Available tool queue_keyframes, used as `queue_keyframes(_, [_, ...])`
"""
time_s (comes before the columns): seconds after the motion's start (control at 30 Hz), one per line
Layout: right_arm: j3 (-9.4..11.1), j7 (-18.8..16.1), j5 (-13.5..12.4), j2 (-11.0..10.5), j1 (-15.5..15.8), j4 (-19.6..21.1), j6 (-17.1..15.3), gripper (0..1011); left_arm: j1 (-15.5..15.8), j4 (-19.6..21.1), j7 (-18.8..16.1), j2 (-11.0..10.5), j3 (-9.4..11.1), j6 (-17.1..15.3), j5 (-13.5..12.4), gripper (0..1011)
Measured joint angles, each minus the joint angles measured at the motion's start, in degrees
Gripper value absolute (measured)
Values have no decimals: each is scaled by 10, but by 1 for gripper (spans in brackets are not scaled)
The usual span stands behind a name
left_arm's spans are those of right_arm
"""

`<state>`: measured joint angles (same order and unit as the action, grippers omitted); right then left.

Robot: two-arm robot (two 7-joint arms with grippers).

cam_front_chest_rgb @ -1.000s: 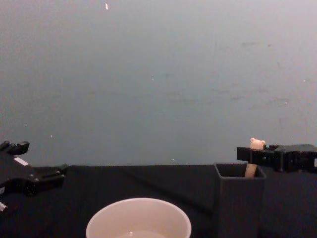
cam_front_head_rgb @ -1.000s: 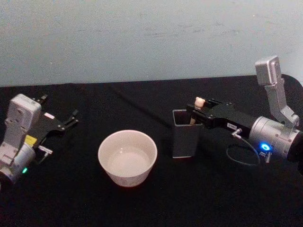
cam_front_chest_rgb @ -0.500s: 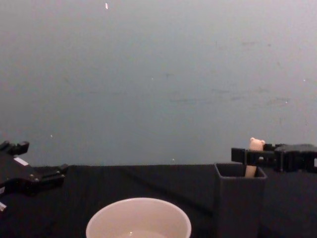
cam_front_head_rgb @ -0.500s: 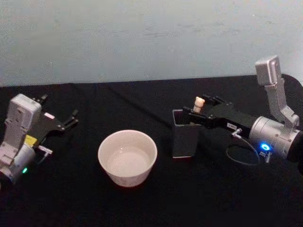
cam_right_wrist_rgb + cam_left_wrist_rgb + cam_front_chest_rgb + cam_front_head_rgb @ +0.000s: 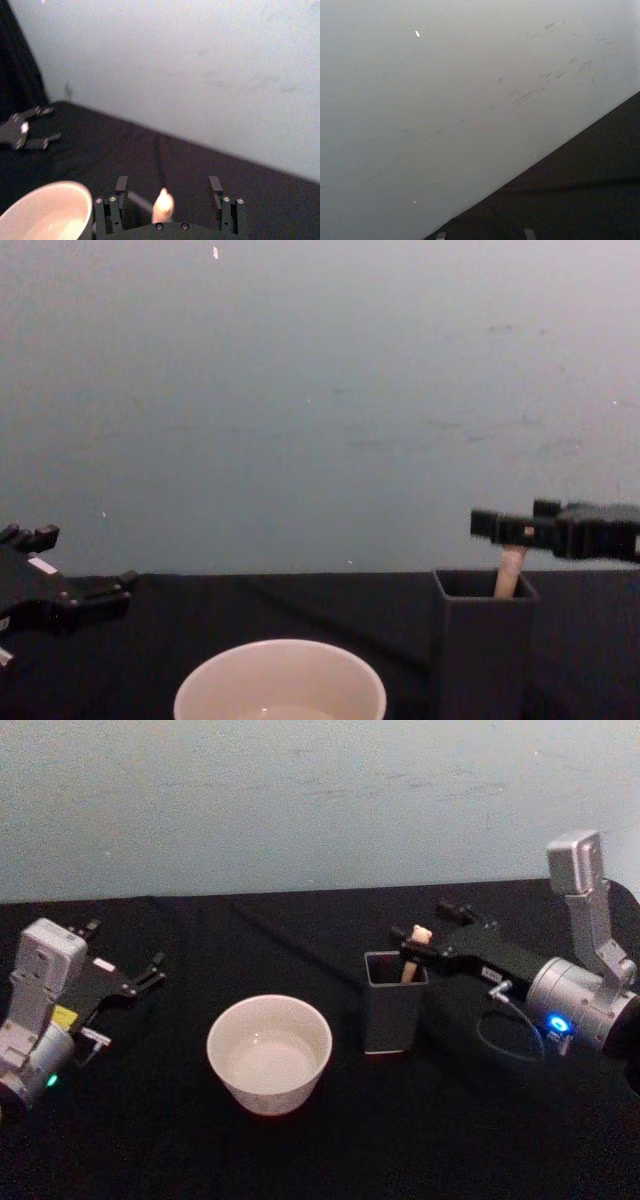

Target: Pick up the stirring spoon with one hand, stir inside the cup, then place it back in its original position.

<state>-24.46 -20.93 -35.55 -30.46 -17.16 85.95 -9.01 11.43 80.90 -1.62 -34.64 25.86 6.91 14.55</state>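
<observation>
My right jaws (image 5: 417,942) stand apart around the top of the stirring spoon (image 5: 412,960), one on each side of its cream handle with open space between them and it; the right wrist view shows the handle (image 5: 163,206) rising in the middle of the gap, touching neither side. A second ago these jaws sat lower, just below the bear-head knob; now they have risen and drawn back a little, so in the chest view they (image 5: 512,529) cover the knob and leave the beige handle (image 5: 510,573) showing below. The spoon itself has not moved: it still stands tilted in the dark grey square holder (image 5: 391,1003), its stem and bowl hidden inside. The cup (image 5: 269,1053) sits on the black tabletop (image 5: 300,1150) just beside the holder, on my left of it, in the same place as before. Farther out, my left jaws (image 5: 152,970) hover spread apart over the left side of the tabletop, well away from the cup, unmoved since the earlier frames.
</observation>
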Motion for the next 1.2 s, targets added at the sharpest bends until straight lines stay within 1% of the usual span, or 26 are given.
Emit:
queue_keyframes(0.07, [7, 13, 7, 6, 5, 6, 14, 1002, 0, 0, 0, 0, 0, 0, 0, 1001])
queue_keyframes(0.1, [16, 34, 19, 14, 11, 13, 34, 1002, 0, 0, 0, 0, 0, 0, 0, 1001])
queue_keyframes(0.17, [24, 62, 36, 24, 17, 19, 59, 1002, 0, 0, 0, 0, 0, 0, 0, 1001])
queue_keyframes(0.2, [30, 92, 59, 34, 21, 23, 84, 1002, 0, 0, 0, 0, 0, 0, 0, 1001])
queue_keyframes(0.3, [37, 135, 92, 49, 25, 23, 111, 1002, 0, 0, 0, 0, 0, 0, 0, 1001])
queue_keyframes(0.33, [40, 168, 120, 58, 26, 21, 127, 1002, 0, 0, 0, 0, 0, 0, 0, 1001])
queue_keyframes(0.37, [40, 184, 133, 63, 26, 18, 132, 1002, 0, 0, 0, 0, 0, 0, 0, 1001])
queue_keyframes(0.4, [42, 215, 159, 72, 26, 11, 137, 1002, 0, 0, 0, 0, 0, 0, 0, 1001])
queue_keyframes(0.5, [43, 251, 187, 82, 26, -2, 134, 1002, 0, 0, 0, 0, 0, 0, 0, 1001])
queue_keyframes(0.57, [43, 279, 215, 89, 30, -21, 128, 1002, 0, 0, 0, 0, 0, 0, 0, 1001])
queue_keyframes(0.67, [40, 290, 233, 89, 37, -34, 123, 1002, 0, 0, 0, 0, 0, 0, 0, 1001])
queue_keyframes(0.7, [37, 294, 243, 89, 43, -43, 121, 1002, 0, 0, 0, 0, 0, 0, 0, 1001])
queue_keyframes(0.83, [30, 296, 262, 87, 56, -61, 113, 1002, 0, 0, 0, 0, 0, 0, 0, 1001])
queue_keyframes(0.97, [24, 295, 279, 86, 62, -78, 115, 1002, 0, 0, 0, 0, 0, 0, 0, 1001])
queue_keyframes(1.13, [22, 284, 289, 89, 58, -103, 116, 1002, 0, 0, 0, 0, 0, 0, 0, 1001])
queue_keyframes(1.2, [22, 284, 289, 89, 58, -102, 116, 1002, 0, 0, 0, 0, 0, 0, 0, 1002])
